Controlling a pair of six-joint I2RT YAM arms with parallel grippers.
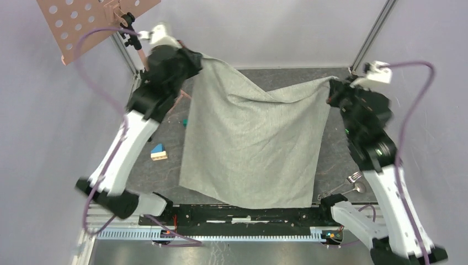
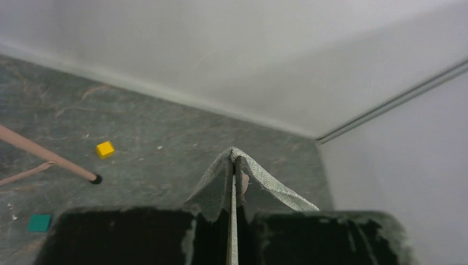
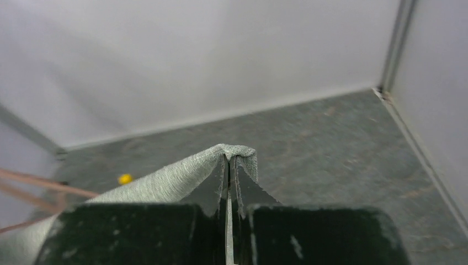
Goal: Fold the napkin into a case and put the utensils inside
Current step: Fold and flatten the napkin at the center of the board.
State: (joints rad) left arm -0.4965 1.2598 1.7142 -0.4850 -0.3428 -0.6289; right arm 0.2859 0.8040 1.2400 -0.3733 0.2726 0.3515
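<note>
Pose: raised, spread apart | left tool (image 2: 233,165) clamps napkin (image 1: 248,143) corner | right tool (image 3: 229,163) clamps another corner

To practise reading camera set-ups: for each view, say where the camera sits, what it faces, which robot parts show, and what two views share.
Top external: above and behind the bases, looking down on the table; both arms show, left gripper and right gripper each holding up a napkin corner.
Left wrist: on the left wrist, facing table and a wall corner; its fingers pinch the napkin.
Right wrist: on the right wrist, facing table and walls; its fingers pinch the napkin.
Shared: both wrist views show the yellow cube.
</note>
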